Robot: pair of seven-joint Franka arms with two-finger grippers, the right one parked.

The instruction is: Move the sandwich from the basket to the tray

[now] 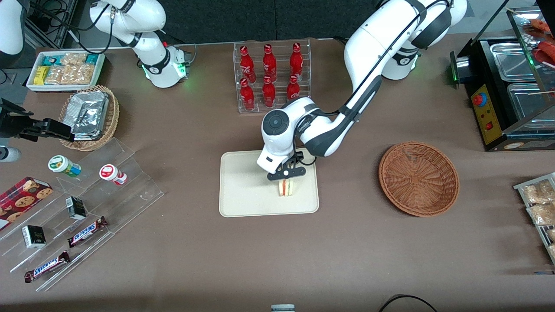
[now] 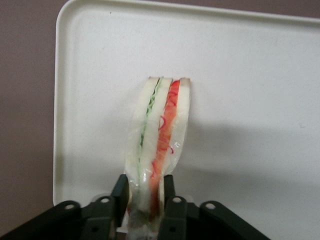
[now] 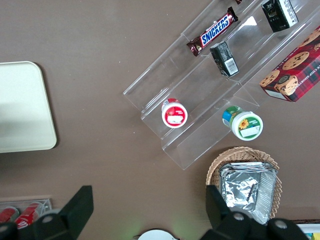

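I am looking down on the big brown table [image 1: 355, 260], and I am working the white left arm [image 1: 364, 60] that is reaching across it. The flat cream tray with rounded corners and a low rim [image 1: 243, 190] is lying near the middle of the table, and the round reddish-brown woven basket [image 1: 419, 178] is sitting well apart from it, toward the working arm's end, with nothing in it. The black two-finger gripper [image 1: 285, 175] is hanging right over the tray, and its jaws are opening around the small wrapped sandwich wedge of white bread with green and red-pink layers [image 2: 159, 135] at one end. I am thinking the carry is done and I am at the put-down step. From the front view the sandwich is looking very close to the tray, but I cannot tell if it is touching. Next I am needing to make sure it is resting, let the jaws finish coming apart, and lift straight up. The sandwich is sitting inside the rim, nearer the tray edge that faces the basket, and there is lots of bare tray around it. The clear rack of red bottles [image 1: 271, 76] is standing farther from the front camera, well out of my way.
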